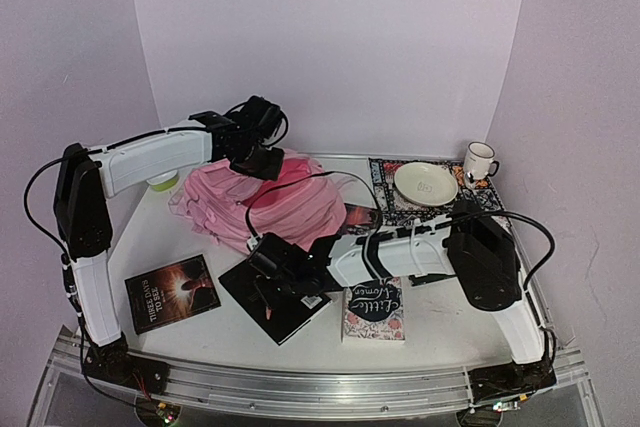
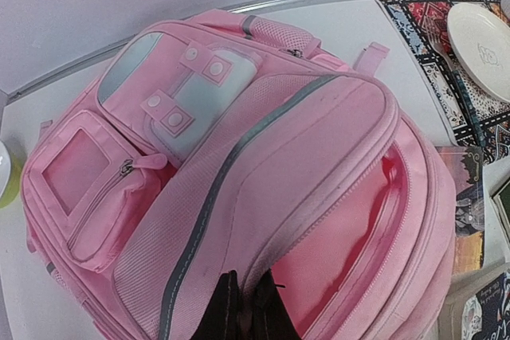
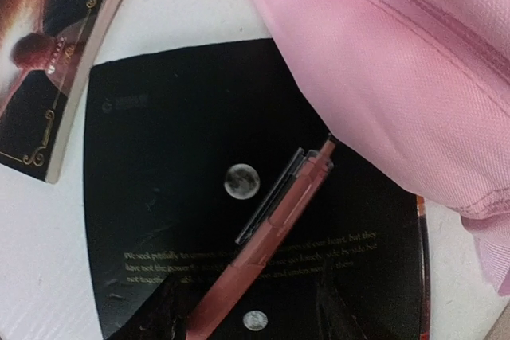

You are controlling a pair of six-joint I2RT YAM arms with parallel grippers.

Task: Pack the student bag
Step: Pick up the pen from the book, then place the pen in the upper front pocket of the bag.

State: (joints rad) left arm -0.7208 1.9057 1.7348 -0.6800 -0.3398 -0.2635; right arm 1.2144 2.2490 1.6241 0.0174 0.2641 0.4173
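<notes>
The student bag is a big pink backpack lying at the table's middle, front pockets up and its main compartment gaping. My left gripper is shut on the edge of that opening's flap. In front of the bag a red pen lies slantwise on a black book. My right gripper hangs low over this book, open. The pen's lower part runs between its fingers, close to the left finger. The pen's clicker end almost touches the bag.
A dark book with a glowing cover lies front left and a flowered book front right. At the back right are a plate on a patterned mat and a mug. A green cup stands left of the bag.
</notes>
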